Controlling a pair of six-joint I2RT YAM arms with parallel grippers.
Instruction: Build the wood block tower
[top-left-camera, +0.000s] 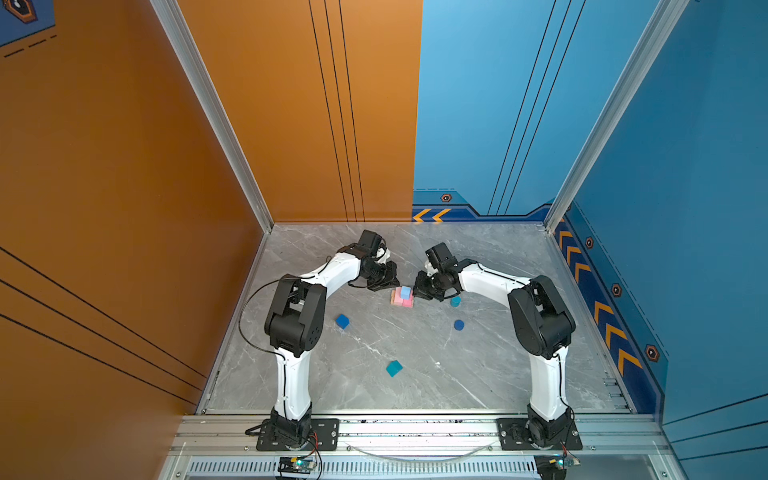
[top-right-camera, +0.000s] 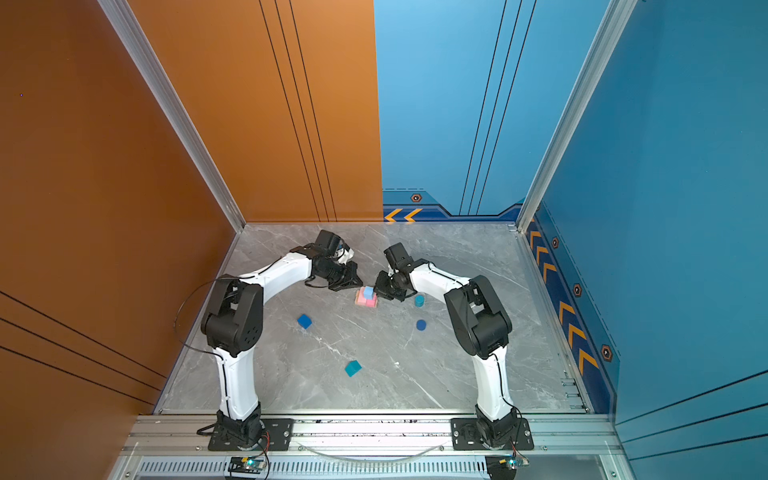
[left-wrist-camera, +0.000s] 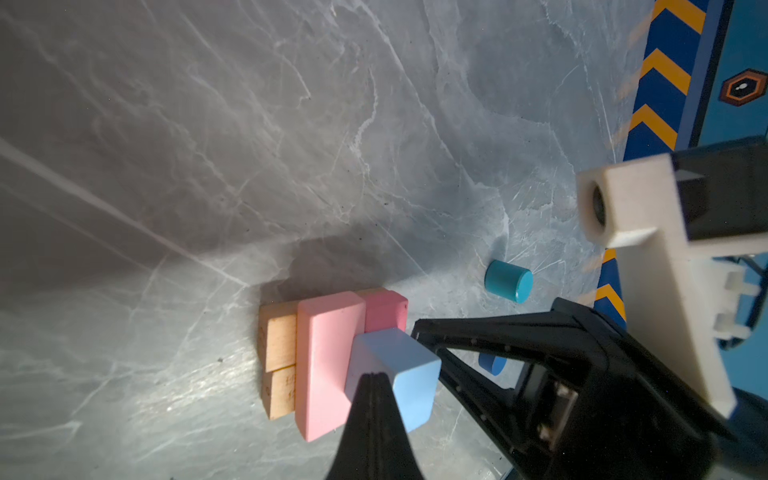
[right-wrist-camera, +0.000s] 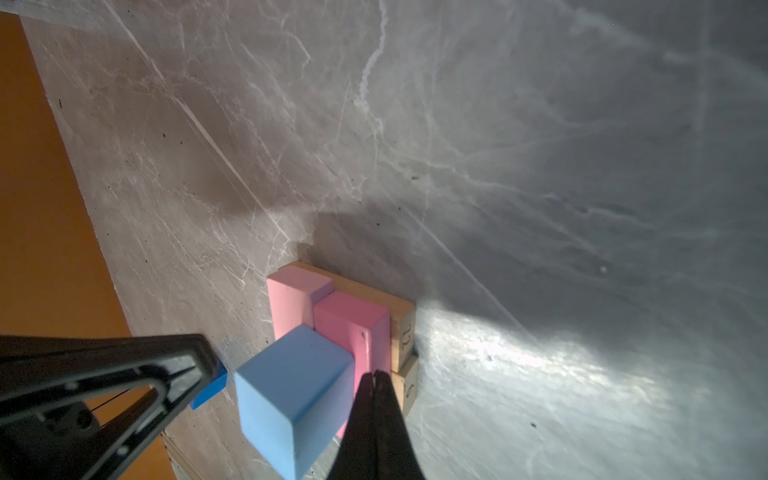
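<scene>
The tower (top-left-camera: 402, 297) stands mid-table: two tan bars (left-wrist-camera: 279, 345) at the bottom, two pink bars (left-wrist-camera: 324, 357) across them, a light-blue cube (left-wrist-camera: 399, 370) on top. My left gripper (left-wrist-camera: 374, 376) is shut and empty, its tip against the cube's left side. My right gripper (right-wrist-camera: 376, 374) is shut and empty, its tip at the pink bar (right-wrist-camera: 353, 324) beside the cube (right-wrist-camera: 291, 382). In both top views the left gripper (top-left-camera: 395, 285) and right gripper (top-left-camera: 415, 291) flank the tower.
Loose on the table lie a dark-blue cube (top-left-camera: 342, 321), a teal cube (top-left-camera: 394, 368), a teal cylinder (top-left-camera: 455, 301) close to the right gripper, and a dark-blue cylinder (top-left-camera: 459, 325). Walls enclose the table on three sides.
</scene>
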